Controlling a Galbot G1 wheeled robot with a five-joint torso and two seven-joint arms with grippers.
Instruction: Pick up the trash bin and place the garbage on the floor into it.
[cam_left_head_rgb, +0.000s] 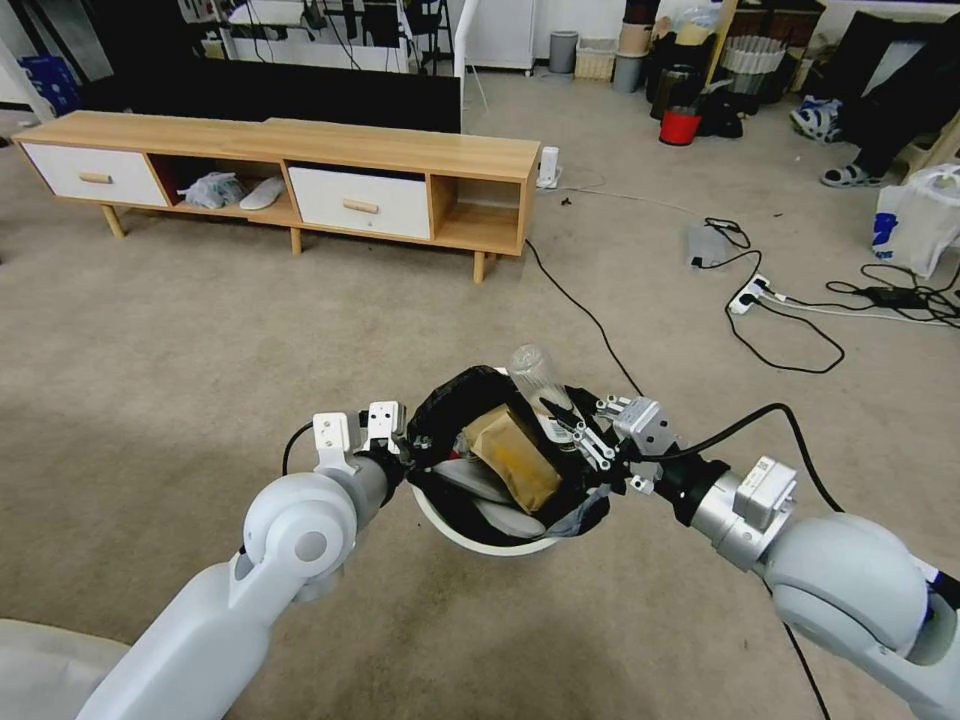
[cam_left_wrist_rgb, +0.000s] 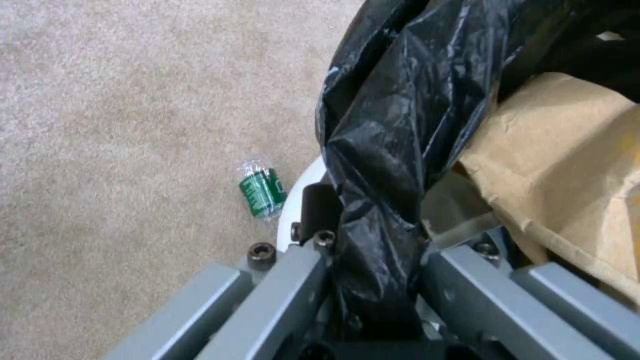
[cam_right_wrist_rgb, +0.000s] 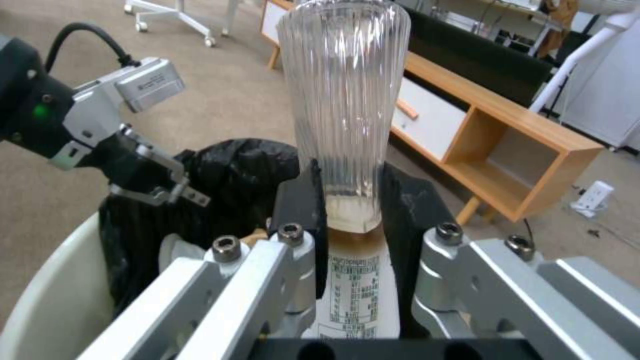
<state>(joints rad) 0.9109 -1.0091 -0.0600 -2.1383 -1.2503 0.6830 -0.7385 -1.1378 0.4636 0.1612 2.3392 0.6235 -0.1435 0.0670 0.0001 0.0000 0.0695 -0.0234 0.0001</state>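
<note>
Head view: wooden cabinet, black cables beyond trash bin.

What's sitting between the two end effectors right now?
In the head view, the trash bin hangs between the left end effector and right end effector, with a tan box inside it.

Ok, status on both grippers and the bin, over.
Left gripper shut on trash bin rim. Right gripper shut on clear bottle above bin. Small green bottle on floor.
</note>
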